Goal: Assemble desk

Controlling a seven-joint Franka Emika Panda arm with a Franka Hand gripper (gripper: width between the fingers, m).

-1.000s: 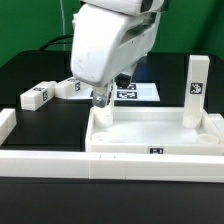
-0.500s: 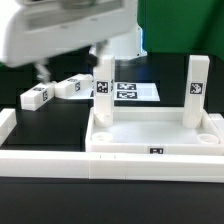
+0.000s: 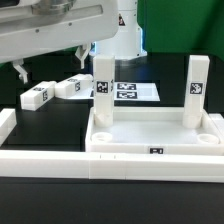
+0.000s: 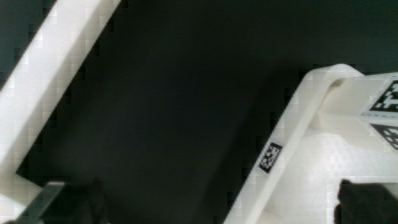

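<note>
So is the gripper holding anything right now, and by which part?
Nothing is held. The gripper hangs open and empty, clear of the nearest standing leg.

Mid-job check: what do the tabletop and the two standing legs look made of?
Tabletop: apparently rigid white plastic, smooth and fairly matte; uniform colour, rounded rim edges. The standing legs: seemingly the same plastic, same even white; their black-and-white tags look printed, possibly stickers.
</note>
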